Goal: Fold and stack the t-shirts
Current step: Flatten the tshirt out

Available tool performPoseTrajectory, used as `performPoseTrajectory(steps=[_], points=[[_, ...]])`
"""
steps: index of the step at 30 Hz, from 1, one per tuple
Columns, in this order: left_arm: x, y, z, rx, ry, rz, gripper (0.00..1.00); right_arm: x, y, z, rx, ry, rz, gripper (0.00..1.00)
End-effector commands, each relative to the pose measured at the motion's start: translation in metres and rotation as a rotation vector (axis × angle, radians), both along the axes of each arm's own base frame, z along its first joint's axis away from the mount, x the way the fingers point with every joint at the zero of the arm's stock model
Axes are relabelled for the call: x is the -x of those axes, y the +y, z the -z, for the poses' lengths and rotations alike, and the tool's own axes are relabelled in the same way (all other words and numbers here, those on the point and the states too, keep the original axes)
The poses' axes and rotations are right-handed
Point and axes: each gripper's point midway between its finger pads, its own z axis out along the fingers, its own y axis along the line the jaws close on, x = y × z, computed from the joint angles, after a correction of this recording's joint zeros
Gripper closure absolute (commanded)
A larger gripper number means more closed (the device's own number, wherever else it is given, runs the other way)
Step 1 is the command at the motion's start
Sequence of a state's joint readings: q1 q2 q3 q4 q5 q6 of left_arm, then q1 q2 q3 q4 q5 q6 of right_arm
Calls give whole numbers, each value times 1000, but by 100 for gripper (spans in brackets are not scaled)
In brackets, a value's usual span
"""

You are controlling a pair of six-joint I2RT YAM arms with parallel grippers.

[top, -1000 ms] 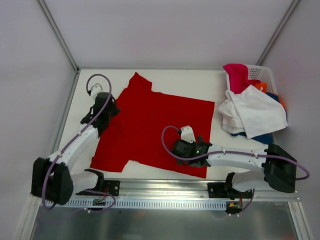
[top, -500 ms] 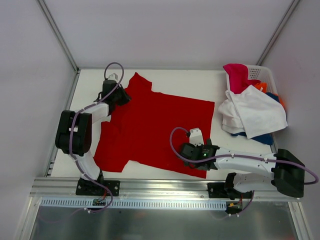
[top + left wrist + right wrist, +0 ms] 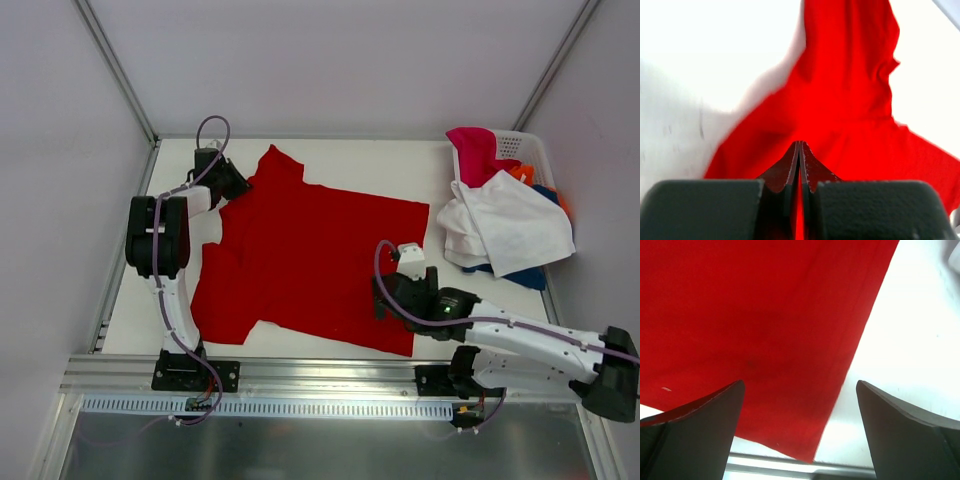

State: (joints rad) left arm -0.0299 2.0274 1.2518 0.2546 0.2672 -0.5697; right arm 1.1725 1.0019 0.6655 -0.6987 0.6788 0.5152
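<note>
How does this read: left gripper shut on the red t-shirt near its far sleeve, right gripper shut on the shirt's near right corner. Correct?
Not quite. The right gripper is open, jaws wide apart over the red t-shirt's near right corner; the right wrist view shows it. The left gripper is indeed shut on the shirt near its far sleeve.

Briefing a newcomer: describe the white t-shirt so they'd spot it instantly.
At the table's far right corner sits a white perforated basket. The white t-shirt spills over its near rim onto the table, pale against the pink tee behind and the blue tee beneath.
</note>
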Motion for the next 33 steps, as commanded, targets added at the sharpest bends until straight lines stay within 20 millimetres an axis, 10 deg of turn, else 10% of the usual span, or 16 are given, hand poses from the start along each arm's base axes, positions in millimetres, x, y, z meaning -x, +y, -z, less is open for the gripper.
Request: performPoseTrajectory(steps=[1,19,33], points=[[-18,-5,-16,75,-5,18,100,-26,10,-45,-161,-87,-13,1],[-45,-6,27,70,234,7,100,-50,11,-53,-159,-66,14,1],[-80,4,31,-15,280,-90,100,-40,-5,-103,-313,-162,18,1]])
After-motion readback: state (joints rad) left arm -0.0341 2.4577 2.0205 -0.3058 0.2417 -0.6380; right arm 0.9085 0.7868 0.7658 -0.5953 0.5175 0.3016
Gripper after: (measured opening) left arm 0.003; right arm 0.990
